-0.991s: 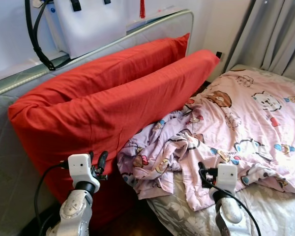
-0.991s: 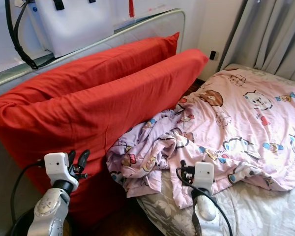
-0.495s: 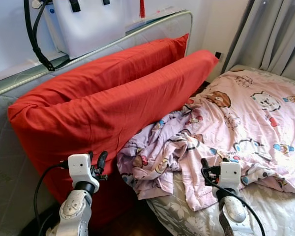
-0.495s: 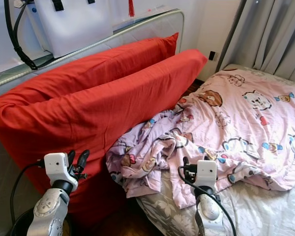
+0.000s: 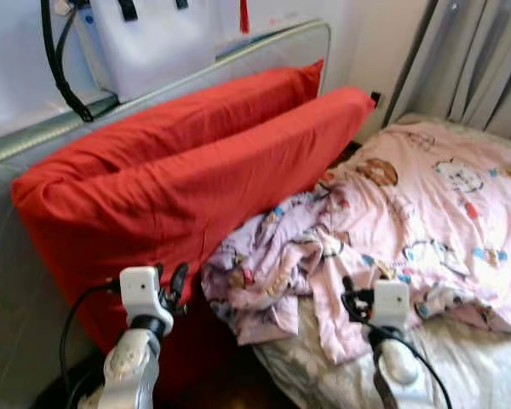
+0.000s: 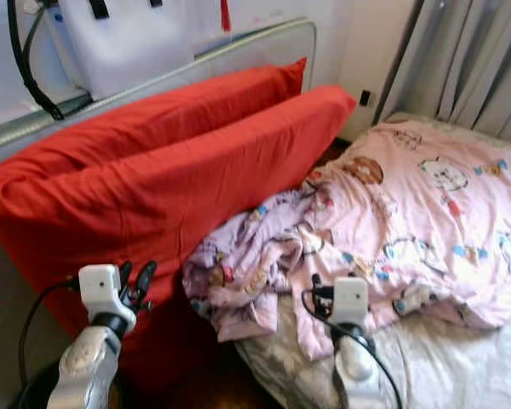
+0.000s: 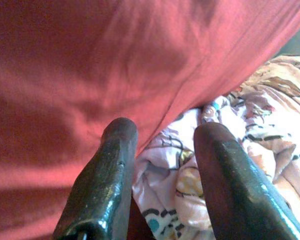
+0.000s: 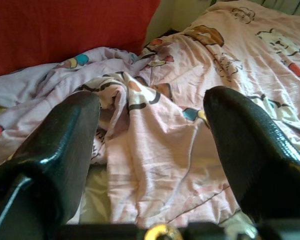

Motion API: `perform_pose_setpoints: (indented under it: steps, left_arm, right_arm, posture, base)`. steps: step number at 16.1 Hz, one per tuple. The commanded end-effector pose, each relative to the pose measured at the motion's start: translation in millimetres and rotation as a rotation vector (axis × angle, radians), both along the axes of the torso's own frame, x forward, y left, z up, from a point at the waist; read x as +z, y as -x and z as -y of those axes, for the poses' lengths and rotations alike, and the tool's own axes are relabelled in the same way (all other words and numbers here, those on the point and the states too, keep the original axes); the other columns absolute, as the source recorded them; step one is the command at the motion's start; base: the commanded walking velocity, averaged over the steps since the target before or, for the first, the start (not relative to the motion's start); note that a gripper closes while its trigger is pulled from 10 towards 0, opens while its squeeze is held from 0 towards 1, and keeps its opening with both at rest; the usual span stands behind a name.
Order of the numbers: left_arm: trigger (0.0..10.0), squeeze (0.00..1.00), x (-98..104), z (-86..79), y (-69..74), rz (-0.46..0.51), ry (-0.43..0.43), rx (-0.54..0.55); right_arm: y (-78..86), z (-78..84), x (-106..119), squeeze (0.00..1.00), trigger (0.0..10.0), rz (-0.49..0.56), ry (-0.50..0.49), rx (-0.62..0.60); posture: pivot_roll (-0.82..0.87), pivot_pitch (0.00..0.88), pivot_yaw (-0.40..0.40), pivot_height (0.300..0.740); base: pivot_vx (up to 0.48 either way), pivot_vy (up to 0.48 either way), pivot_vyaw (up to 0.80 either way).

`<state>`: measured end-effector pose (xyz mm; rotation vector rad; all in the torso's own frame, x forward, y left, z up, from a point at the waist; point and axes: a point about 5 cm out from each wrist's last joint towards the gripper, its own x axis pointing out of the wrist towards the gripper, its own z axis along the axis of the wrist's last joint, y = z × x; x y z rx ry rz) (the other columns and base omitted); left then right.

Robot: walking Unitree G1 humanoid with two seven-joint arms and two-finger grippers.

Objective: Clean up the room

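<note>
One crumpled pink cartoon-print quilt (image 5: 392, 213), soft and wrinkled, bunched on the bed (image 5: 485, 366) against one long red cushion folded over on itself and propped on the padded headboard (image 5: 34, 136). Right gripper (image 8: 155, 150) spread wide, empty, just above the quilt's edge. Left gripper (image 7: 165, 165) parted, empty, near the red cushion.

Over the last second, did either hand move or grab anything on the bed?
Nothing taken hold of. The right hand drifted slightly sideways and back, ending open over the rumpled pink cartoon-print quilt. The left hand stayed open by the long red cushion. Quilt and cushion are unchanged; the view is blurrier.
</note>
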<state>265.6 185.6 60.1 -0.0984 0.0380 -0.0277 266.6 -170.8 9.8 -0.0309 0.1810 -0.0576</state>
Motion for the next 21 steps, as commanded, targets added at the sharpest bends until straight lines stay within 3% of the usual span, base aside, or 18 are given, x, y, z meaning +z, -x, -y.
perform_pose_setpoints:
  steps: [1, 21]
  left_arm:
    - [10.0, 0.0, -4.4, -1.6, 3.0, -0.023, -0.011, 0.002]
    - [10.0, 0.0, -3.6, -3.3, 1.9, -0.027, -0.015, 0.005]
  right_arm:
    - [0.3, -3.0, 1.2, 0.0, 10.0, 0.009, 0.001, 0.005]
    - [0.2, -11.9, -1.5, 0.0, 10.0, -0.018, -0.009, 0.033]
  posture:
    - [0.03, 0.016, 0.003, 0.68]
    - [0.04, 0.027, 0.003, 0.68]
  base:
    - [0.0, 0.0, 0.0]
    - [0.0, 0.0, 0.0]
